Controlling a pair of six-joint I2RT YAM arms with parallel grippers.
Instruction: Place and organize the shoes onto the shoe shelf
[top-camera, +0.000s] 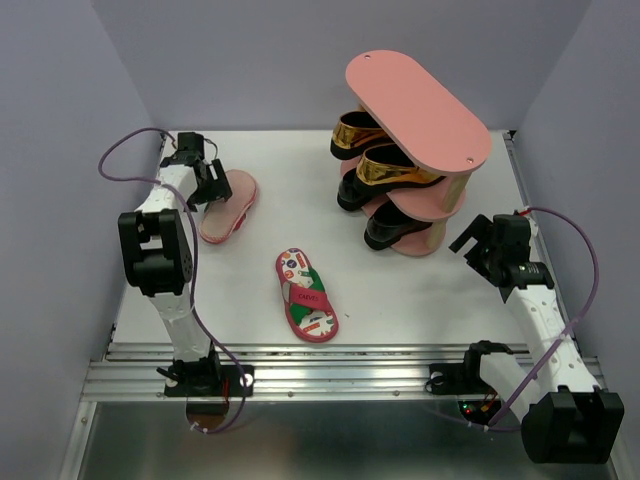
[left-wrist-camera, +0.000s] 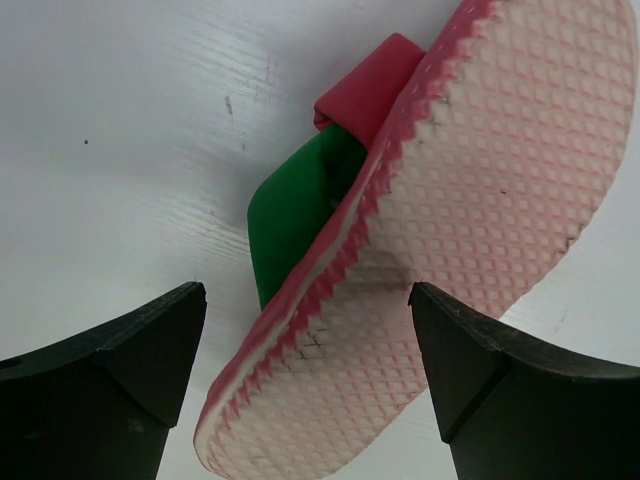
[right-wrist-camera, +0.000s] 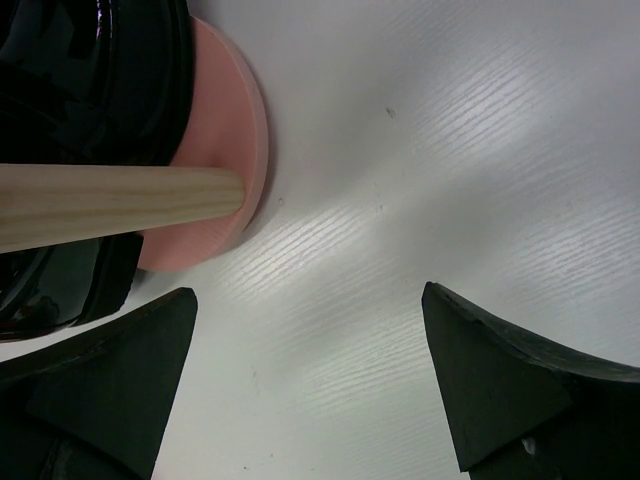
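Note:
One pink flip-flop (top-camera: 230, 207) lies sole-up at the far left of the table. My left gripper (top-camera: 212, 186) hovers over one end of it. In the left wrist view the waffle-patterned sole (left-wrist-camera: 470, 200) runs between the wide-open fingers of my left gripper (left-wrist-camera: 305, 295) and reaches past the finger on the right, and its red and green strap (left-wrist-camera: 310, 190) shows beneath. A second flip-flop (top-camera: 307, 295) lies footbed-up in the middle. The pink shoe shelf (top-camera: 415, 105) at the back right holds gold loafers (top-camera: 385, 165) on its middle board and black loafers (top-camera: 395, 225) on the bottom board. My right gripper (top-camera: 472, 240) is open and holds nothing beside the shelf's base.
In the right wrist view the shelf's bottom board (right-wrist-camera: 215, 150), a wooden post (right-wrist-camera: 110, 205) and a black loafer (right-wrist-camera: 90, 80) lie at the left, ahead of my right gripper (right-wrist-camera: 309, 292). Grey walls close in on the left, back and right. A metal rail (top-camera: 340, 365) runs along the near edge.

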